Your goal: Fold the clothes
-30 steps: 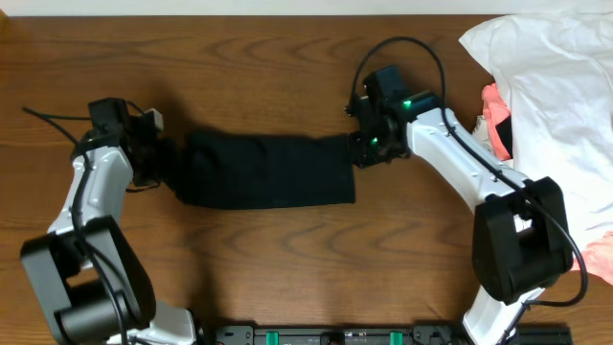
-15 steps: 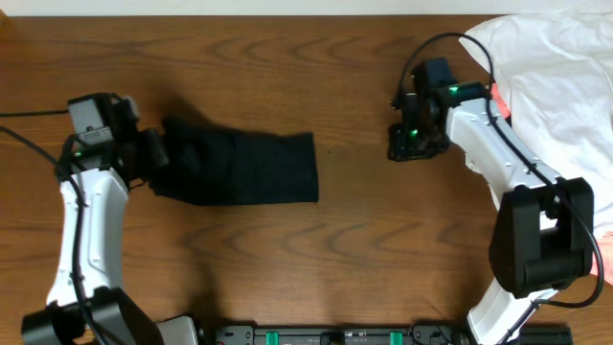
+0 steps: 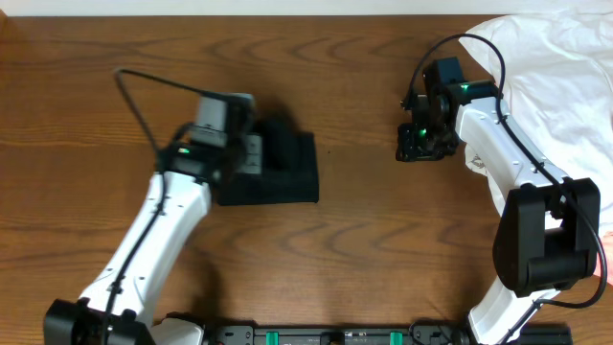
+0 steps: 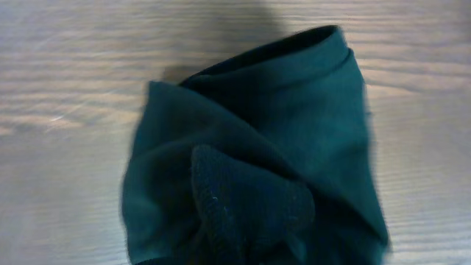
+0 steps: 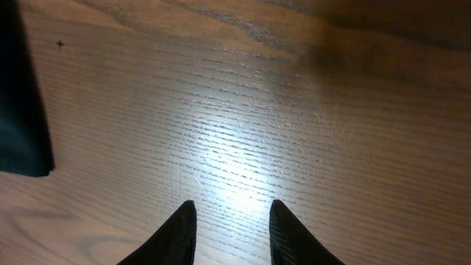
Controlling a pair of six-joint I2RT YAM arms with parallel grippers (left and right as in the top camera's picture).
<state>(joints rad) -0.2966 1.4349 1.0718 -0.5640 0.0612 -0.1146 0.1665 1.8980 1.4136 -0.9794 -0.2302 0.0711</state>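
Note:
The clothes are a black garment lying as a compact folded bundle left of the table's middle. My left gripper sits over the bundle's left part, shut on a bunched fold of the fabric. In the left wrist view the clothes fill the middle and bottom of the picture, with the pinched fold at the bottom and the jaws hidden under it. Well to the right of the bundle, my right gripper hovers over bare wood. It stands open with nothing between its fingers. One edge of the clothes shows at the left of the right wrist view.
A large white garment is heaped at the back right corner, close behind the right arm. A black cable loops above the left arm. A black rail runs along the table's front edge.
My left gripper has carried the garment's left end to the right, over the rest, so the long strip is now a short bundle. My right gripper let go and drew back to the right.

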